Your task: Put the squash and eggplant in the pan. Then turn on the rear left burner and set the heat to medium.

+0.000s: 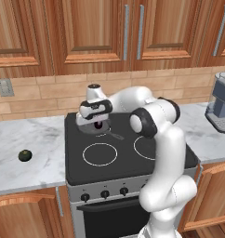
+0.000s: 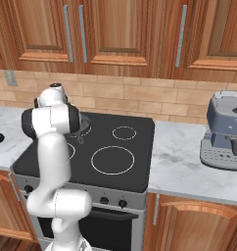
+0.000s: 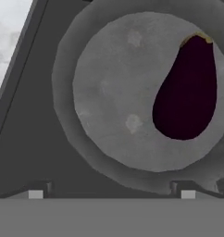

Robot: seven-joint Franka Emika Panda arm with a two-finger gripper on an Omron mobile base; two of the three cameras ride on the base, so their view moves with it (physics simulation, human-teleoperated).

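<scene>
While the glossy dark purple eggplant [image 3: 185, 90] lay in the round dark grey pan [image 3: 109, 92], the gripper [image 1: 96, 122] hung wide open, empty. Round green squash [image 1: 24, 155] sat far left; long reach risked a miss.

Grey coffee machine [image 2: 223, 131] on marble counter [image 2: 189, 162] right of black cooktop. Wooden cabinets [image 1: 95, 32] above, brick backsplash [image 2: 140, 98] behind, wall outlet [image 1: 4, 87] at left. Oven knobs [image 1: 105, 194] along front.
</scene>
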